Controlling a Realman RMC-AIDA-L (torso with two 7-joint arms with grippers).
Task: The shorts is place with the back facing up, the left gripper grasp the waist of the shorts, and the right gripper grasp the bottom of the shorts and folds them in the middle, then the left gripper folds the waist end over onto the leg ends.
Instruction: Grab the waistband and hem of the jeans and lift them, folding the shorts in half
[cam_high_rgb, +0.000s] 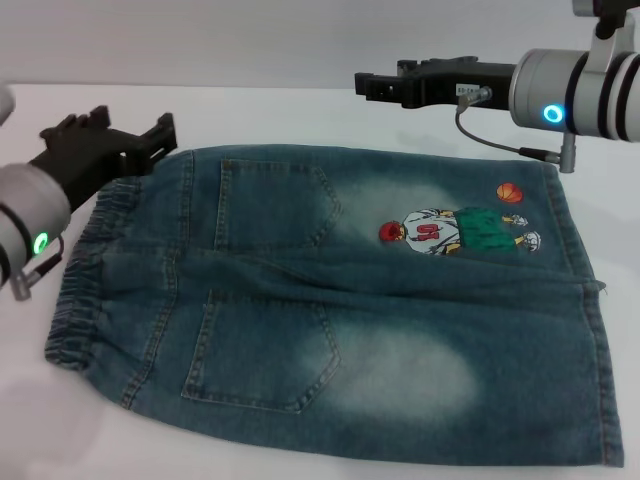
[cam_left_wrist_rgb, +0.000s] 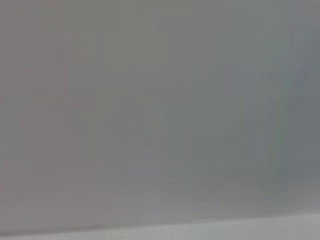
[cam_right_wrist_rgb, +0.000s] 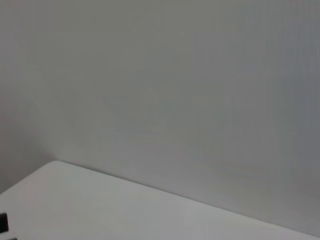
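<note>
I see the shorts (cam_high_rgb: 330, 310) lying flat on the white table (cam_high_rgb: 250, 120), back pockets up, elastic waist toward my left, leg ends (cam_high_rgb: 585, 310) toward my right. The left gripper (cam_high_rgb: 150, 135) hovers well above the waist's far corner, holding nothing. The right gripper (cam_high_rgb: 375, 85) hangs beyond the far edge, empty. I cannot tell how far either's jaws stand apart.

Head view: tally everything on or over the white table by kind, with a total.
Denim shorts, spread flat with the back pockets up: 1
Grippers hovering at the far edge: 2, the left gripper by the elastic waist and the right gripper beyond the printed leg
Total: 3
</note>
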